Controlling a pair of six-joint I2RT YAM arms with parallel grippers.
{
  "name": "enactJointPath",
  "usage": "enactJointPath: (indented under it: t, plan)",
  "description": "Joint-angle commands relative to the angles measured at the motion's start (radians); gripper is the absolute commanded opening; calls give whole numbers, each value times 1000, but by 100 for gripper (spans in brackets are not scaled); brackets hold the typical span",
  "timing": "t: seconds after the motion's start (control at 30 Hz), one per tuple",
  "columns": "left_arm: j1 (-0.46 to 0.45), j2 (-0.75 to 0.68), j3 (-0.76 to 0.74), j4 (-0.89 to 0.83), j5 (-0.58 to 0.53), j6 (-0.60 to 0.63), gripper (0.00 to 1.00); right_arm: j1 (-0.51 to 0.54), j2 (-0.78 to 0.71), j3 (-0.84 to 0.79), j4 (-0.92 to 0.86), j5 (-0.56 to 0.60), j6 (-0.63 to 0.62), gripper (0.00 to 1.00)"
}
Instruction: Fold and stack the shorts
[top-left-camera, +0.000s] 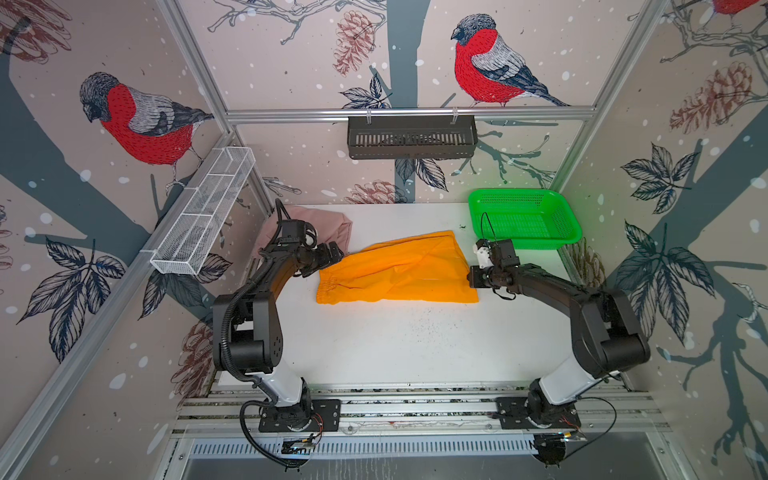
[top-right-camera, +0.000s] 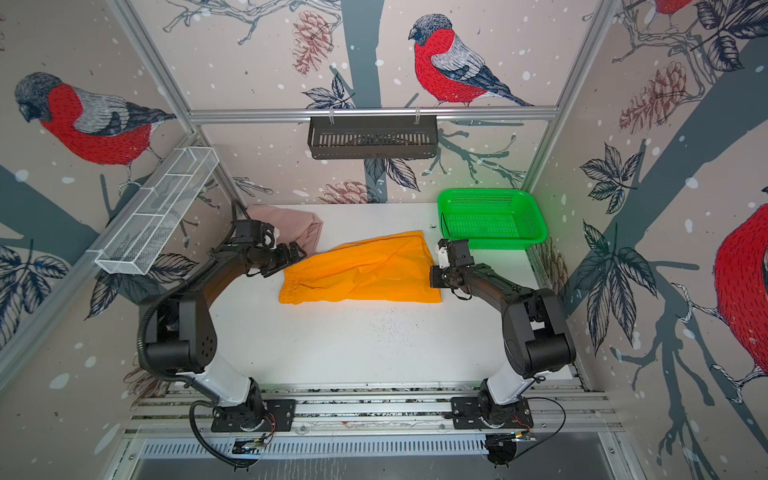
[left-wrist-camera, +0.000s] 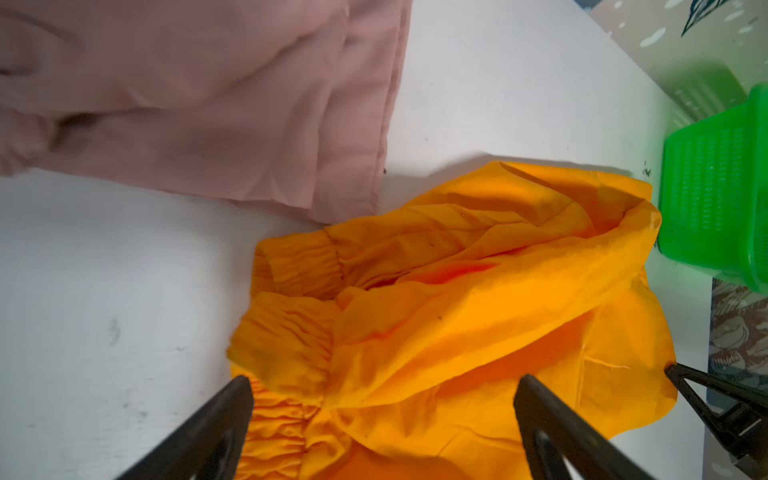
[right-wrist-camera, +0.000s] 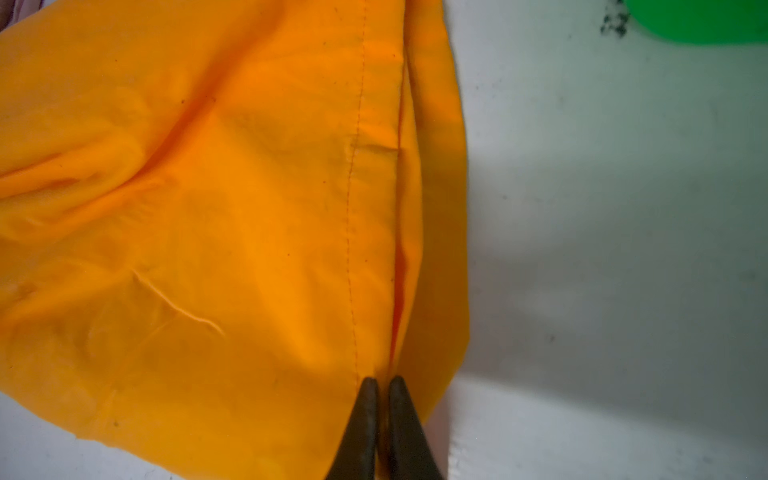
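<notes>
The pink shorts (top-left-camera: 332, 226) look folded; orange shorts (top-left-camera: 399, 270) half-folded, not yet stacked; left gripper (left-wrist-camera: 382, 384) gapes wide, right gripper (right-wrist-camera: 383, 380) pinches the orange hem

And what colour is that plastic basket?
The basket is bright green; it shows best in a top view.

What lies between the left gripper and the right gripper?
The orange shorts fill that stretch in both top views: the open left gripper at the waistband end, the right gripper shut on the hem.
</notes>
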Motion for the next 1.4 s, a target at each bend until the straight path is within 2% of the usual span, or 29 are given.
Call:
enactJointPath:
  t: [0.0, 0.2, 0.27, 0.33, 0.37, 0.43, 0.6, 0.8, 1.07, 1.2, 1.3, 1.37]
  plan:
    - [-1, -6, -29, 24, 11, 7, 98, 0, -62, -69, -68, -10, 75, 2]
    - [10, -45, -34, 28, -53, -1, 98, -12, -226, -136, -173, 8, 138, 3]
    - [19, -46, -25, 43, -66, -5, 98, -21, -271, -125, -168, 12, 135, 28]
    - [21, -37, -21, 85, -73, 11, 98, -26, -284, -102, -130, 31, 114, 45]
    - [21, -29, -21, 109, -74, 22, 98, -28, -277, -92, -102, 35, 103, 51]
    - [23, 7, -6, 133, -80, 54, 98, -37, -234, -61, -23, 31, 82, 54]
    - [35, 80, 6, 213, 24, 137, 98, -48, -55, 70, 118, -16, 18, 56]
    - [36, 114, 5, 210, 61, 206, 98, -54, 183, 253, 103, 13, -58, 62]
    - [36, 76, -55, 299, 142, 230, 98, -60, 350, 380, 107, 15, -83, 62]
    - [36, 83, -67, 310, 148, 235, 98, -60, 401, 412, 103, 3, -84, 62]
    - [36, 96, -69, 312, 165, 236, 98, -60, 419, 415, 118, -30, -72, 58]
    - [35, 99, -75, 315, 167, 238, 98, -60, 427, 412, 128, -59, -63, 49]
